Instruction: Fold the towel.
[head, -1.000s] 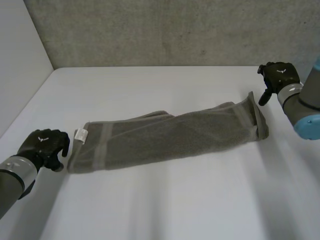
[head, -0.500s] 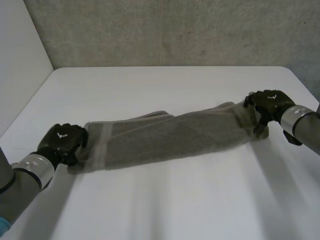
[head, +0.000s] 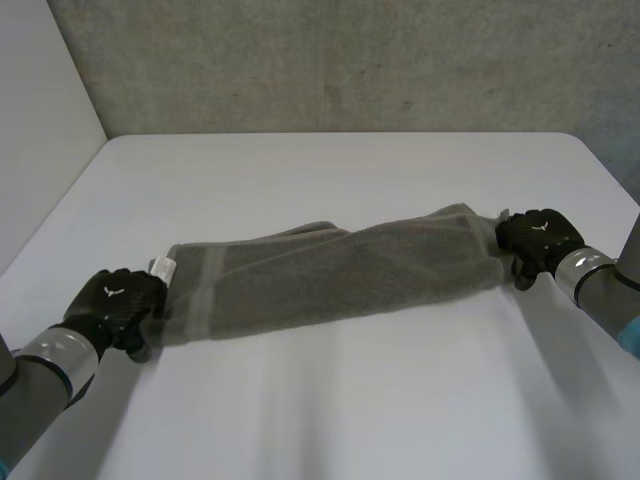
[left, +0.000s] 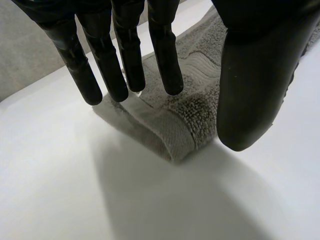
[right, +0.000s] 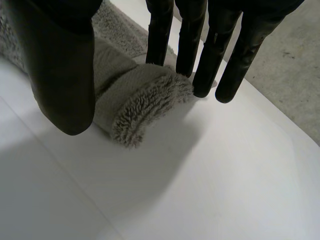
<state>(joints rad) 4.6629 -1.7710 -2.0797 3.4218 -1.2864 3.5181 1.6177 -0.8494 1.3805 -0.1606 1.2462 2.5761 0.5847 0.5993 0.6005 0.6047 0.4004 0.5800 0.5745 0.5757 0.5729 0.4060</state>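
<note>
**Item:** towel (head: 330, 275), grey-brown terry, one piece.

**Location:** middle of the white tabletop (head: 350, 410). It lies as a long narrow band from the lower left of the head view up to the centre right.

**Condition:** doubled lengthwise, with layers showing at both ends. It lies mostly flat, with a loose ridge along the far edge near the middle. A woven border band crosses it near the left end, where a small white tag (head: 162, 270) sticks out. The right end is a soft rounded fold with fluffy pile.

**Left hand** (head: 115, 305): at the towel's left end. Its wrist view shows straight fingers (left: 125, 50) on one side of the end corner and the thumb (left: 252, 80) on the other. The cloth lies between them and is not pinched, so the hand is open.

**Right hand** (head: 538, 240): at the right end, likewise open. The fingers (right: 187, 40) are straight behind the rounded fold and the thumb (right: 62, 65) is in front.

**Purpose, judged:** a hand bracketing each short end suits closing on both ends, then carrying one end over to the other for the crosswise fold. Nothing is lifted yet.
</note>
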